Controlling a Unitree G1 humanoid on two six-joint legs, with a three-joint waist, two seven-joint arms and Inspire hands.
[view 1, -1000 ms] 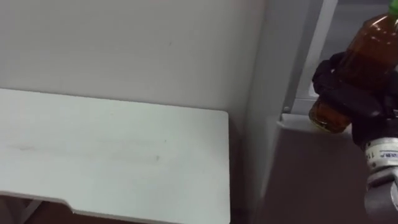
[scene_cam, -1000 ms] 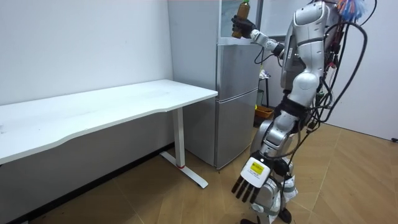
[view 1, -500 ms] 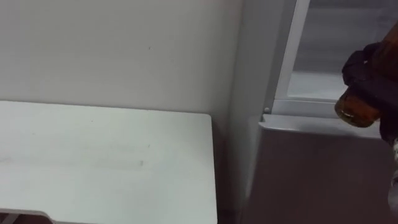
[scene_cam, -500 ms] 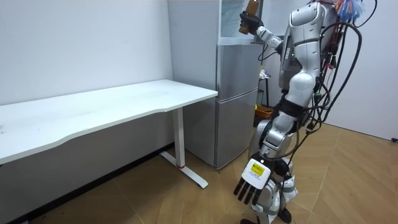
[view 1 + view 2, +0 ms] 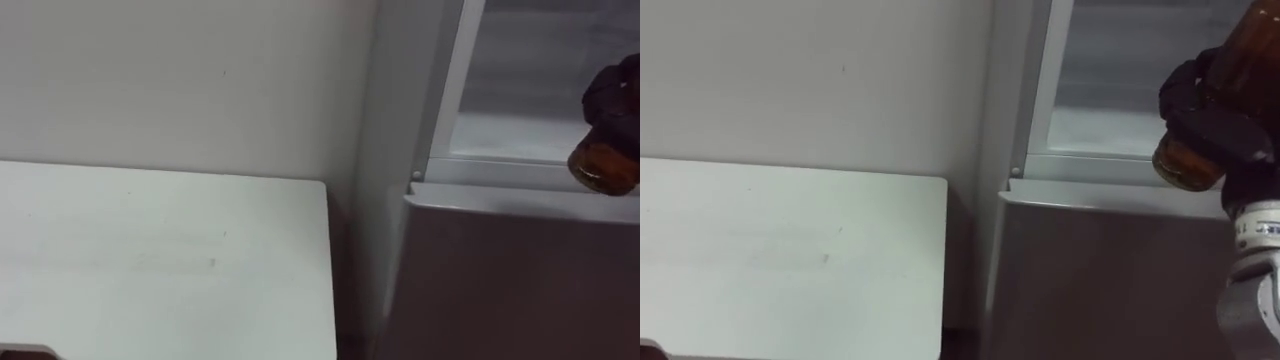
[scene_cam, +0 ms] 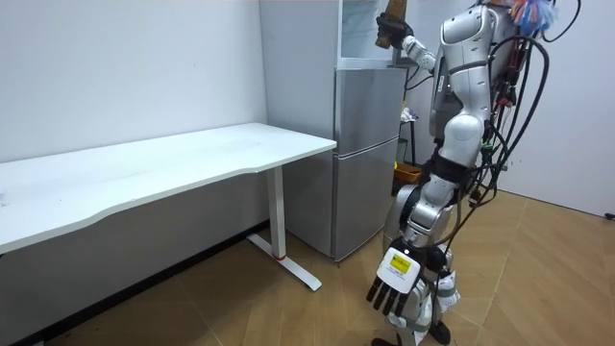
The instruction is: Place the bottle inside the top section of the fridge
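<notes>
Robot is standing upright facing the fridge, with the table off at its 9 o'clock. Left hand [image 6: 392,281] is hanging low beside the leg, at 6 o'clock in the room view, fingers straight and loose, holding nothing. In the eye views the white table [image 5: 790,260] is taking up the 8 o'clock area, its far corner lying just beside the fridge's side wall. The grey lower fridge door [image 5: 1100,290] is sitting closed at 5 o'clock, with a pale ledge running along its top edge. Right arm is reaching up from 4 o'clock; right hand [image 5: 1218,125] is sitting at 2 o'clock with dark fingers curled tightly round the lower body of the bottle [image 5: 1188,163]. The bottle is amber with brown liquid, held roughly upright and leaning slightly, its base hanging right at the ledge at the mouth of the upper compartment [image 5: 1110,80]. Cannot tell whether the base is touching the ledge. The upper compartment is standing open at 1 o'clock, showing a pale inner floor and a white frame. The plain white wall [image 5: 810,80] is running behind the table from 10 to 12 o'clock.
</notes>
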